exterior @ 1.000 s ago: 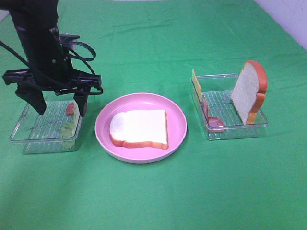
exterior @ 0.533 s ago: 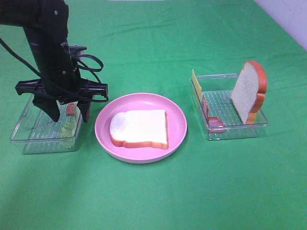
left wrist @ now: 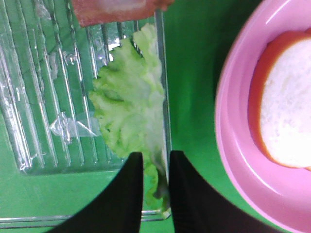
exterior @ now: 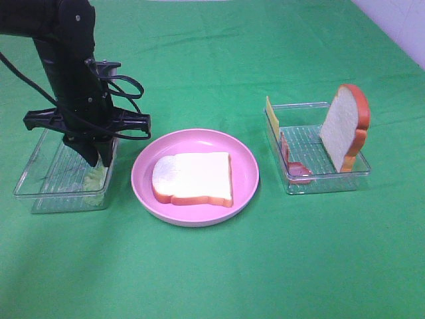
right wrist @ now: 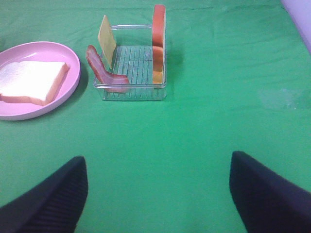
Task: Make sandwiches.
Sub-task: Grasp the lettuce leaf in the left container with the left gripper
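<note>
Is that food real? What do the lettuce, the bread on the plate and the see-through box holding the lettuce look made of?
Probably toys. The lettuce leaf looks like soft matte plastic, its frills thick and uniform. The bread slice seems foam or rubber: smooth moulded orange crust. The tray is clear glossy plastic, ribbed, with glints.

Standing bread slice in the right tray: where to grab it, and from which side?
Pinch the top crust of the bread slice from above, closing across its two flat faces. It stands on edge in the clear tray, so only the top is free.
</note>
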{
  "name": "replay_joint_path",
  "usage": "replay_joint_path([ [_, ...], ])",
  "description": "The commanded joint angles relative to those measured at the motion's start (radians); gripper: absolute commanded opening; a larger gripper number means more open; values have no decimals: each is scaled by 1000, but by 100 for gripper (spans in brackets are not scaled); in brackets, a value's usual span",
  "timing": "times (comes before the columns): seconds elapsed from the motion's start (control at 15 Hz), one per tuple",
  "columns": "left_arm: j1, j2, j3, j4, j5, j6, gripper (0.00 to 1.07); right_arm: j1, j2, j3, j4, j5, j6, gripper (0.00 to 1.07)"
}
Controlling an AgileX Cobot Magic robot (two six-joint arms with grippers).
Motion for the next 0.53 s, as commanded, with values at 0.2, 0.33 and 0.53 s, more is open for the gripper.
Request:
replay_joint_path([
  [0.2,0,2,7,12,-6,-9,0,-5,-8,3,0,-9,-2,76],
  [0.33,0,-3,7,4,3,-8,0,-5,-8,3,0,-9,-2,76],
  [0.53,0,-61,-1,-17,21,-3,0,-5,-8,3,0,-9,-2,76],
])
